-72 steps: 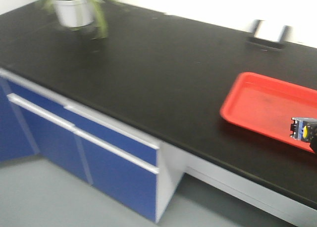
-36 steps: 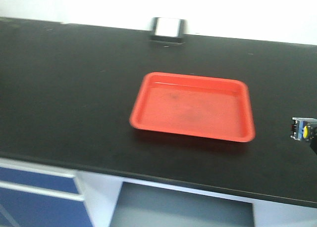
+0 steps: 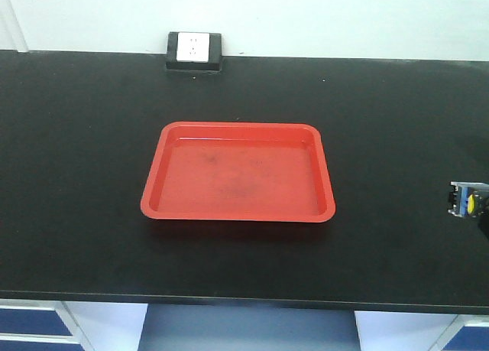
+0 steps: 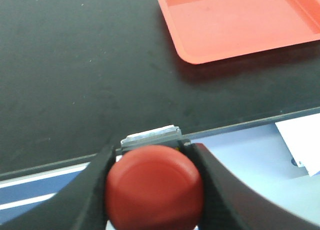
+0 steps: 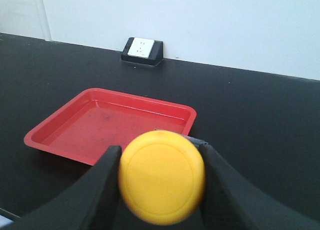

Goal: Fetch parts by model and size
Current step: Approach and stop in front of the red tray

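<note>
Fingers of the left hand were pinched on the base of the red switch, its cap facing the wrist camera. The hand hung just off the front edge of the bench. The right hand likewise clamped the yellow switch by its block. In the front view that switch showed at the far right edge, held above the bench and well to the right of the tray.

Gripping the bases rather than the round caps probably gave the fingers flat sides to hold. Carrying both parts clear of the bench kept them from snagging while the robot moved. The tray held nothing, so I judged it to be the drop-off, with both placements not yet done.

One second before, the front view was blurred and skewed, with a plant and blue drawers on the left and the tray cut off at the right. Half a second before, the tray sat right of centre. By this moment it lay centred and square, with the socket behind it. The yellow switch kept the same spot in the frame throughout, so the base had turned while the arm stayed put.
</note>
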Motion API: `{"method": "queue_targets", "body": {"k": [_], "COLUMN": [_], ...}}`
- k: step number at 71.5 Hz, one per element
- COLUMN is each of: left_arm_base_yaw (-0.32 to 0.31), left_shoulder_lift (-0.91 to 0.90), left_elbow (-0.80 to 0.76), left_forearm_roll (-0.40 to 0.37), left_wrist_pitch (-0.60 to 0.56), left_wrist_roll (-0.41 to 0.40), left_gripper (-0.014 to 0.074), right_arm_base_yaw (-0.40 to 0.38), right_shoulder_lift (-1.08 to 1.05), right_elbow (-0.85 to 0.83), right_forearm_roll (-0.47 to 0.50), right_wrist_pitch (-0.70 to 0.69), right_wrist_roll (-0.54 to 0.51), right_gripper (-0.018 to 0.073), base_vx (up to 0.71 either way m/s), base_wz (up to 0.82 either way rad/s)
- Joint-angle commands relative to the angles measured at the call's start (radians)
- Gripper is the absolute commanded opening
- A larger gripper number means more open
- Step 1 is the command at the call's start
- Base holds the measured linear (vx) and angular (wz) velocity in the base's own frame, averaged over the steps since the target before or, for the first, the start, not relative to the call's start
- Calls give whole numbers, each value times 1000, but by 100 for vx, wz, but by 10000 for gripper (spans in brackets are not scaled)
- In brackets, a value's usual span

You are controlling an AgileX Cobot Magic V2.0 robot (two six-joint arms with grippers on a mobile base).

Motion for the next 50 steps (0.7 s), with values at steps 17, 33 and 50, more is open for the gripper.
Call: {"method": "queue_targets", "body": {"k": [17, 33, 50], "left_arm_base_yaw": [-5, -5, -5], "left_shoulder_lift": [13, 13, 13], "left_elbow": [-22, -22, -22], "left_forearm_roll": [-9, -9, -9], "left_wrist_pitch": [-64, -64, -64], "left_wrist_roll": [-1, -1, -1], "left_gripper": [-6, -6, -6], "right_arm_base_yaw": [-3, -3, -3], "right_shoulder_lift": [7, 7, 7], "right_elbow": [-28, -28, -28], "right_forearm_roll": [-3, -3, -3], "right_wrist_pitch": [-83, -83, -83], "right_wrist_roll": [-6, -6, -6], "right_gripper": [-10, -10, -10], "base_vx": [4, 6, 7], "base_wz": [-4, -5, -4]}}
